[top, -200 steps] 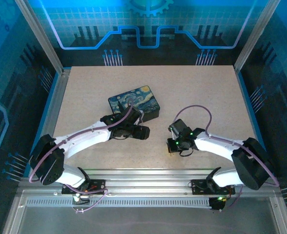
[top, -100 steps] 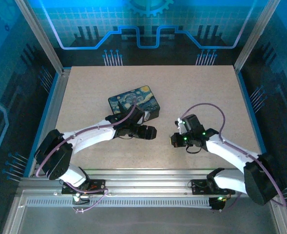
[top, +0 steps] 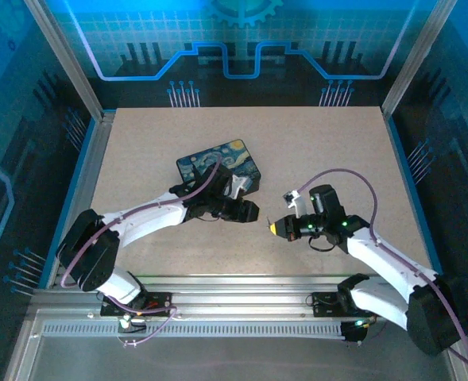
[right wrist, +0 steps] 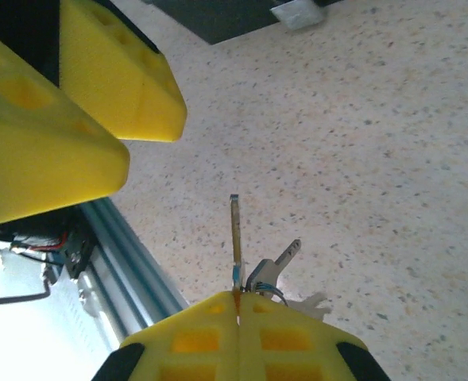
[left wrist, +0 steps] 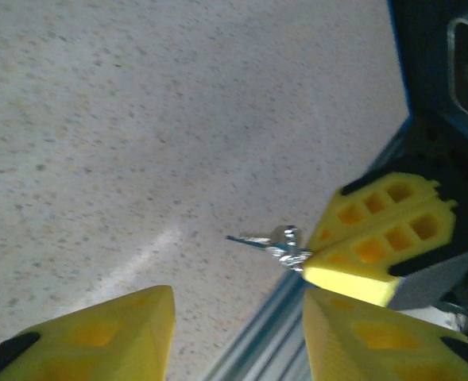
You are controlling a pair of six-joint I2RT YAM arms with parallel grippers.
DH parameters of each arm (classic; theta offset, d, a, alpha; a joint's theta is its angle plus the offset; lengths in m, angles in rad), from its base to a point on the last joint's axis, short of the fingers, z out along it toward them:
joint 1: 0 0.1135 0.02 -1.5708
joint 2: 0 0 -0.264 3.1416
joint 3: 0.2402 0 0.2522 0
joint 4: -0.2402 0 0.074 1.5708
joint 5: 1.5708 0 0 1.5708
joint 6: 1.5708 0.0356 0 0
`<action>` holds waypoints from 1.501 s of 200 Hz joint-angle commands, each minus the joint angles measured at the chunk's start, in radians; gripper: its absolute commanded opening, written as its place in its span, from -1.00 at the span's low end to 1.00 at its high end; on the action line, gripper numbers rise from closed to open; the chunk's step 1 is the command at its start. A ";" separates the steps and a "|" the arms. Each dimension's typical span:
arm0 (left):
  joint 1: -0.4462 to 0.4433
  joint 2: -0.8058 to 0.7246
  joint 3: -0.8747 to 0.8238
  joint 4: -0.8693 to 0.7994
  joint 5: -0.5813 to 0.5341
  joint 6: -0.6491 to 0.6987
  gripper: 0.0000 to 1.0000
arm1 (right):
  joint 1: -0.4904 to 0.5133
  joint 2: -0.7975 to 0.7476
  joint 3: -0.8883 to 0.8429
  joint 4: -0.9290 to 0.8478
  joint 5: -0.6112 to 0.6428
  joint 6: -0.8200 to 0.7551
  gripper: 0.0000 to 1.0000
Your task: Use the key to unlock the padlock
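Both arms have closed in on each other vs. a sec ago: the left end effector [top: 248, 211] has slid right, off the front corner of the painted-lid box [top: 218, 163], and the right end effector [top: 276, 228] has swung round w/ its arm stretched further out, so the two tips now sit near each other over bare bench [top: 337, 151] w/ only a small gap between. Box itself hasn't budged. Right end effector is clamped fully closed on the key [right wrist: 235, 234], pinching it at the head end, blade poking straight out toward the left one, w/ a ring and spare key [right wrist: 275, 268] dangling beside the pads. Left end effector is about half open w/ nothing in it, pointed at the key. As for the padlock, I can't pick it out for sure; there's a small pale bit at the box's near edge, too small to call. Main worry, to my eye: the grip is on very little metal, so any nudge from the left fingers prob. twists the key in the pads or flicks it down onto the bench. The dangling ring could also snag a finger. And w/ both tips this close, a slightly off approach would knock yellow pad against yellow pad.
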 commanded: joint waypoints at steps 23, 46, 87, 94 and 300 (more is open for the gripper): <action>0.042 -0.068 0.000 0.030 0.156 0.106 -0.08 | 0.002 0.073 0.109 0.033 -0.117 -0.045 -1.00; 0.050 -0.061 0.012 0.010 0.172 0.135 -0.09 | 0.020 0.112 0.132 0.040 -0.142 -0.055 -1.00; 0.069 -0.048 0.017 0.008 0.200 0.153 -0.20 | 0.052 0.140 0.144 0.071 -0.171 -0.049 -1.00; 0.068 -0.047 0.018 0.011 0.208 0.155 -0.24 | 0.053 0.141 0.144 0.075 -0.178 -0.048 -1.00; 0.085 -0.059 -0.007 -0.005 0.267 0.211 -0.73 | 0.058 0.191 0.176 0.112 -0.246 -0.053 -1.00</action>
